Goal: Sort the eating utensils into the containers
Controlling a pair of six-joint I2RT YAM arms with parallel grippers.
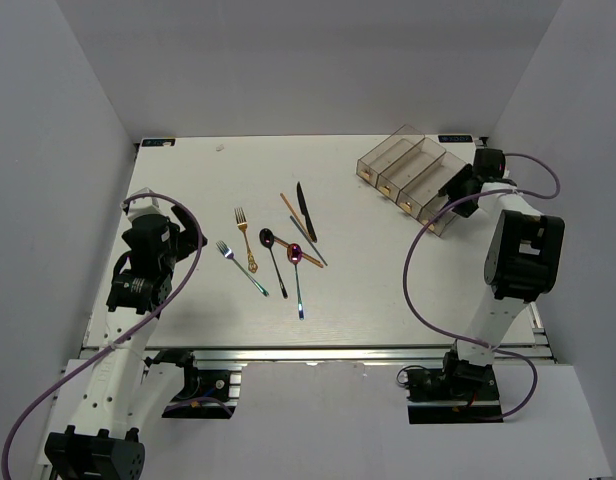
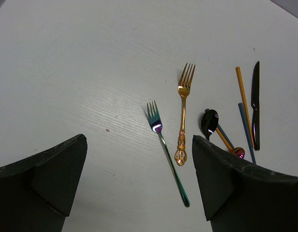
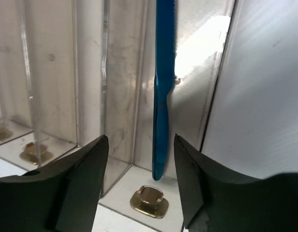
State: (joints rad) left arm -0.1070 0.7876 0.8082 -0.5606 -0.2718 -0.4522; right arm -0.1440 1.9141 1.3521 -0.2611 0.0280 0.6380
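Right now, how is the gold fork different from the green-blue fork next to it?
The gold fork is yellow all over; the green-blue fork shimmers teal and purple. The gold fork's handle ends in a curly knob; the green-blue fork's stays thin and plain. From above, the gold fork lies nearly straight, the green-blue fork slants. Both lie flat on the table, apart, prongs toward its far side.

A robotics lab test cell: plain white panel walls (image 1: 78,120) enclose a pale wood-grain tabletop (image 1: 388,290), its slotted aluminium frame rail (image 1: 318,352) along the near edge.
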